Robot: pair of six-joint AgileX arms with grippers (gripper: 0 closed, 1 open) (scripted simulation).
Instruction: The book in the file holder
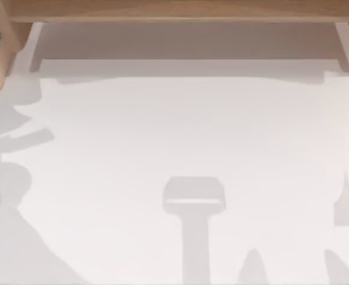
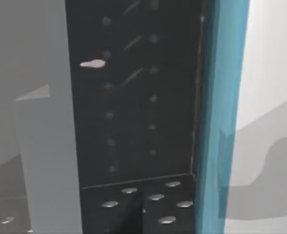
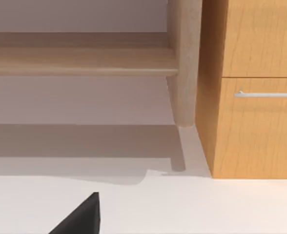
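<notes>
In the left wrist view a black tip of my left gripper [image 2: 198, 126] is in front of the file holder. The book's teal-blue edge stands flat against the holder's black panel with holes. A grey surface [image 2: 41, 156] lies on the other side of that panel; I cannot tell what it is. A piece of furniture is at the top view's far left back corner, light-brown wood, cut off by the edge. A black part of my right gripper [image 3: 80, 219] hangs over the white table, facing the shelf.
A long wooden shelf board [image 1: 180, 10] runs along the back on pale legs [image 1: 346, 47]. A wooden drawer cabinet [image 3: 253, 97] with a metal handle stands at the back right. Arm shadows fall across the white table [image 1: 162, 130].
</notes>
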